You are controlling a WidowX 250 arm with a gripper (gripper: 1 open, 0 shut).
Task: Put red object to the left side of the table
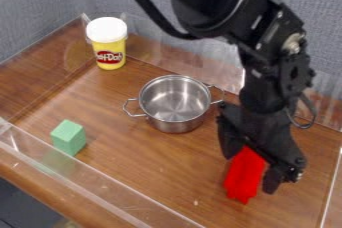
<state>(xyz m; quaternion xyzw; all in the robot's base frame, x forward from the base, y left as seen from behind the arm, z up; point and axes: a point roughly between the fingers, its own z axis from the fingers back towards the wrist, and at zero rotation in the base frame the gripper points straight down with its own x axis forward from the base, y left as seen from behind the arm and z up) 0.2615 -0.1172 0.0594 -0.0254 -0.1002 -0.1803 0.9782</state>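
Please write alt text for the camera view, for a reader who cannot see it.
A black robot arm lowers its open gripper over a red bar at the right of a wooden table. A steel pot sits mid-table, a yellow tub at the back left, a green cube front left.

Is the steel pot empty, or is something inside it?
Empty: the steel pot stands upright and only its bare shiny bottom shows inside.
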